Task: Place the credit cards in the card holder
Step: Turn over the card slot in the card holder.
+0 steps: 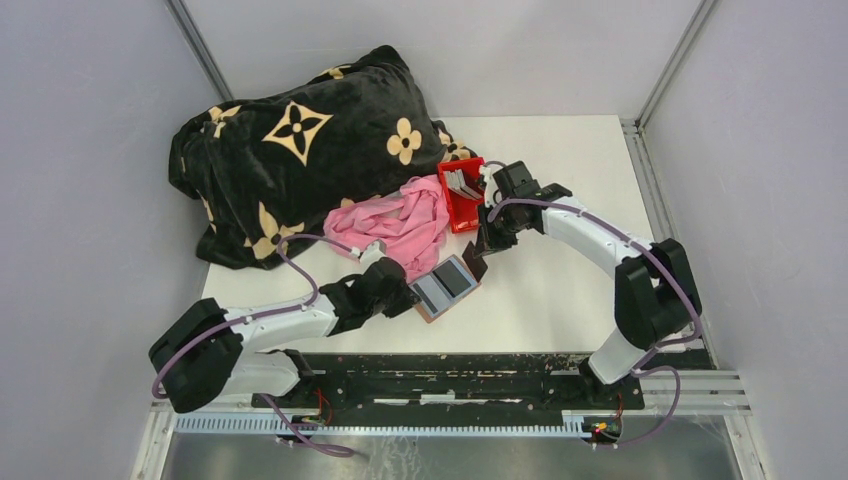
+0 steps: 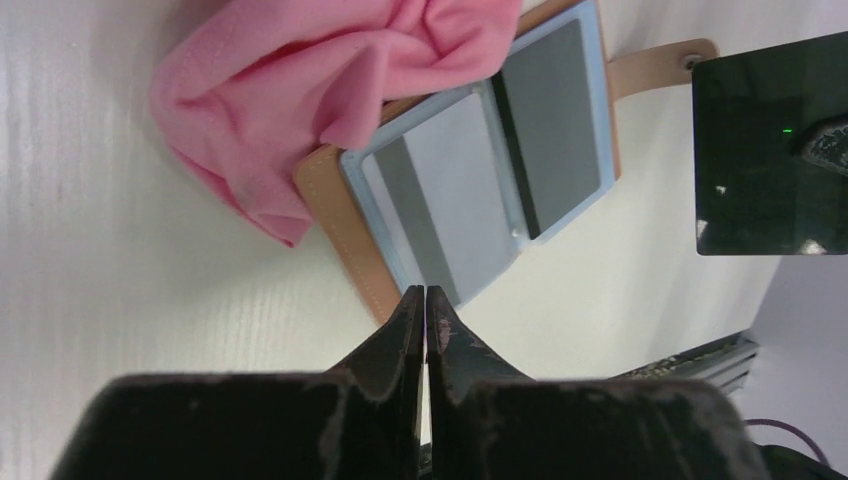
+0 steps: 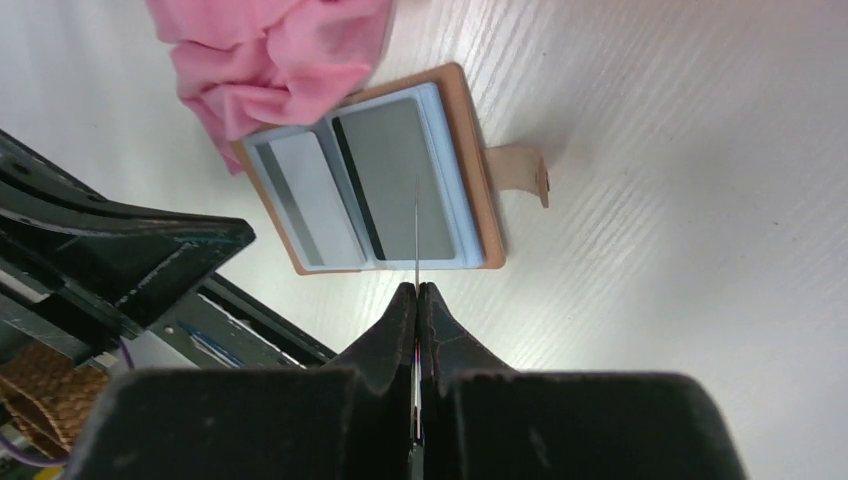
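Observation:
The brown card holder [image 1: 433, 312] lies open on the white table, with a grey card [image 3: 400, 180] in one light-blue sleeve and a paler card [image 3: 315, 200] in the other. My left gripper [image 2: 425, 292] is shut, its tips at the holder's near brown edge [image 2: 345, 230]; nothing shows between them. My right gripper [image 3: 417, 287] is shut on a dark credit card [image 2: 770, 145], which hangs just above the holder's tab side and appears edge-on in the right wrist view. Several more credit cards [image 1: 460, 183] stand in the red bin [image 1: 468, 215].
A pink cloth [image 1: 400, 225] lies bunched against the holder's far corner and overlaps it. Behind it a black blanket with tan flowers [image 1: 300, 150] fills the back left. The left arm [image 3: 120, 250] crosses beside the holder. Walls close in on the left, right and back.

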